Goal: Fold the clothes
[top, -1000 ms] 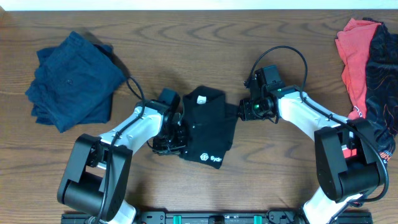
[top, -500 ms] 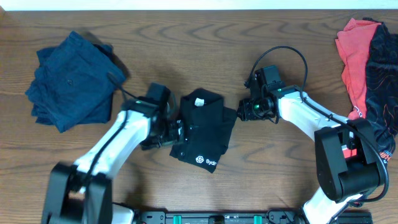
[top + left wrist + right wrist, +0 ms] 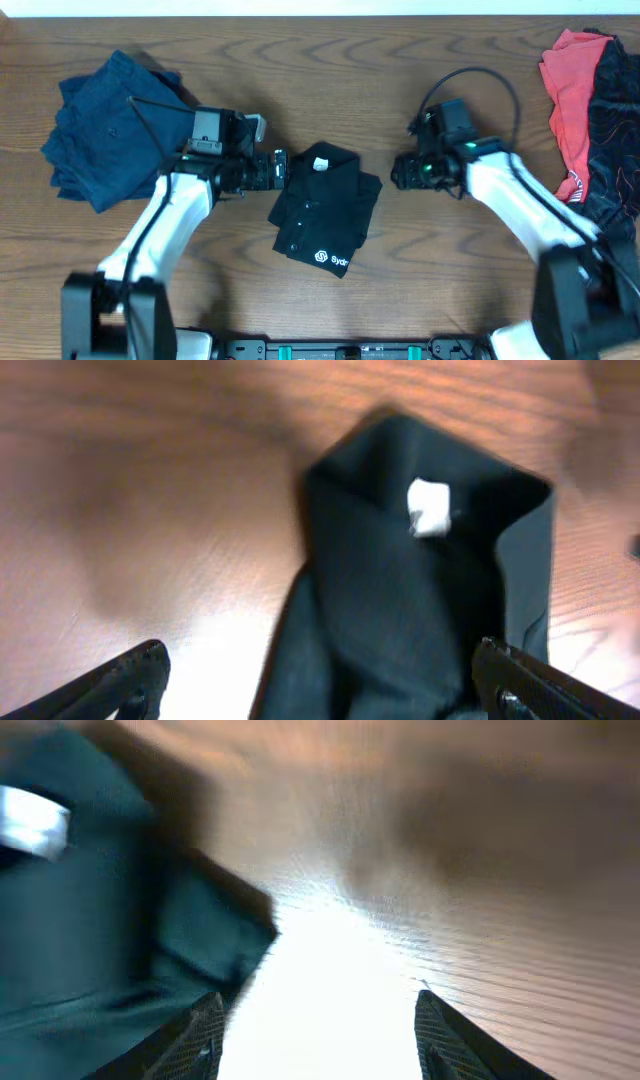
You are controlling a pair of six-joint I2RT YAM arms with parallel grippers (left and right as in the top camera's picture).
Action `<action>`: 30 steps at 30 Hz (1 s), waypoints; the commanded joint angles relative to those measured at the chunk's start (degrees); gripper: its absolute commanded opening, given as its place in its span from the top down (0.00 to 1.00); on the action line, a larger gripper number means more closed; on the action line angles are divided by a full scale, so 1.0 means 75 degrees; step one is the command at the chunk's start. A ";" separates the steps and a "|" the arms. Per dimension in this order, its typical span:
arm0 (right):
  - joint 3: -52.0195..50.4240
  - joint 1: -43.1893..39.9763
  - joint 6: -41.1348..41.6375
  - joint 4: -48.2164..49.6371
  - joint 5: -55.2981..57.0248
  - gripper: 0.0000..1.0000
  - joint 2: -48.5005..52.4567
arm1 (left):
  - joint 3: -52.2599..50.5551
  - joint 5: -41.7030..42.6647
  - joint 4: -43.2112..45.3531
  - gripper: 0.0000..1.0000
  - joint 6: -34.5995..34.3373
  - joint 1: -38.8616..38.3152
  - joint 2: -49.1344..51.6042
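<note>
The folded black shirt (image 3: 325, 210) lies at the centre of the wooden table (image 3: 330, 60). Its long axis runs almost straight up and down the overhead frame, tipped a little so the lower end leans left. The collar end, with a small white tag (image 3: 321, 162), points to the top of the frame; the end with the white logo (image 3: 335, 258) points to the bottom.

There are four garments in all: this one black shirt, one navy piece (image 3: 115, 130) bunched at upper left, one red piece (image 3: 570, 90) at upper right, and one black piece with red print (image 3: 612, 130) against the right edge, overlapping the red one.

There are two grippers. The left gripper (image 3: 279, 168) sits just beside the shirt's upper left edge, its fingers (image 3: 130, 678) spread wide and holding nothing. The right gripper (image 3: 398, 172) is near the shirt's upper right corner – its fingers (image 3: 205, 1030) are apart too, with only bare table between them.
</note>
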 commanded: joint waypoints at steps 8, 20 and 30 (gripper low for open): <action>0.0026 -0.0117 -0.0149 -0.0635 0.0160 0.39 -0.1314 | 0.0085 0.2130 0.1093 0.02 0.0807 0.0070 0.1993; 0.0026 -0.0117 -0.0149 -0.0717 0.0245 0.38 -0.1314 | 0.0082 0.3450 0.0746 0.24 0.0804 -0.0484 0.3381; 0.0026 -0.0117 -0.0149 -0.0752 0.0391 0.38 -0.1314 | 0.0099 0.3459 0.0688 0.94 0.0691 -0.0455 0.3069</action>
